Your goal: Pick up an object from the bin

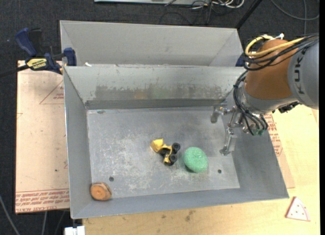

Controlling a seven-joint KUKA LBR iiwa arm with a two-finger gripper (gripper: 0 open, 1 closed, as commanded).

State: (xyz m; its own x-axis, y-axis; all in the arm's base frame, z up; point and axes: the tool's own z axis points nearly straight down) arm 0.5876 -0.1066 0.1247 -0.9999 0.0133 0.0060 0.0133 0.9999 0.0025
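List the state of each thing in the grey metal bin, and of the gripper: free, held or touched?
Green round ball: lies free on the bin floor, right of centre.
Small yellow and black toy: lies free, close left of the ball.
Brown round wooden disc: lies alone in the near left corner.
Gripper: over the bin's right side, right of the ball, touching nothing.

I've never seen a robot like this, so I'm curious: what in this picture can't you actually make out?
In the camera view:
- Yellow and black thing mid-bin: too small to tell what it is.
- Brown round thing in the near left corner: too small to name its kind.
- Bin floor beneath the gripper: hidden by the wrist and cables.
- Arm: cut off by the right edge.
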